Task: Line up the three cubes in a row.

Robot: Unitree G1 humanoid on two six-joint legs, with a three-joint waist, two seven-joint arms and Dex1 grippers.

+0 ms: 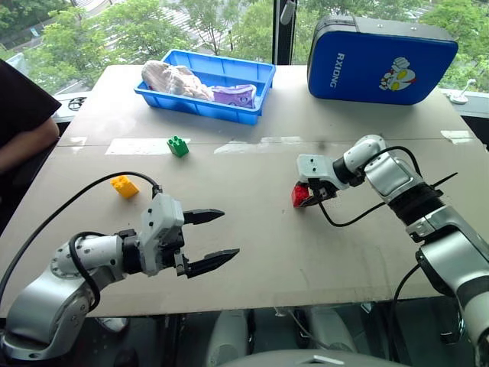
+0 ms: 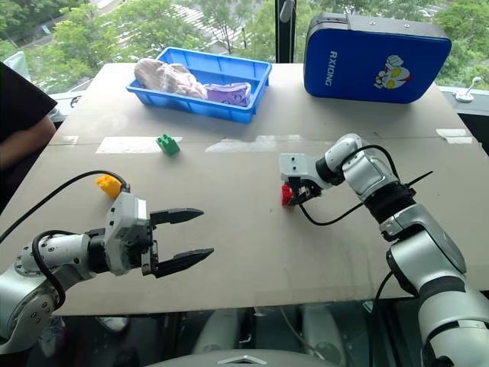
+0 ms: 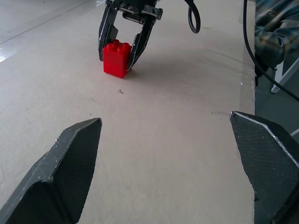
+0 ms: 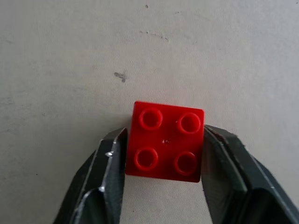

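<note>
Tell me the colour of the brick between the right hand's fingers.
Red. The brick sits on the table between the right hand fingers, clearest in the right wrist view.

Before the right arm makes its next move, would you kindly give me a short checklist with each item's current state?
1. Red cube upright on table: ok.
2. Right claw fingers on either side of red cube: ok.
3. Right claw gripping or released: cannot tell.
4. Left claw open, holding nothing: ok.
5. Green cube, yellow-orange cube and red cube in a row: not ok.
</note>
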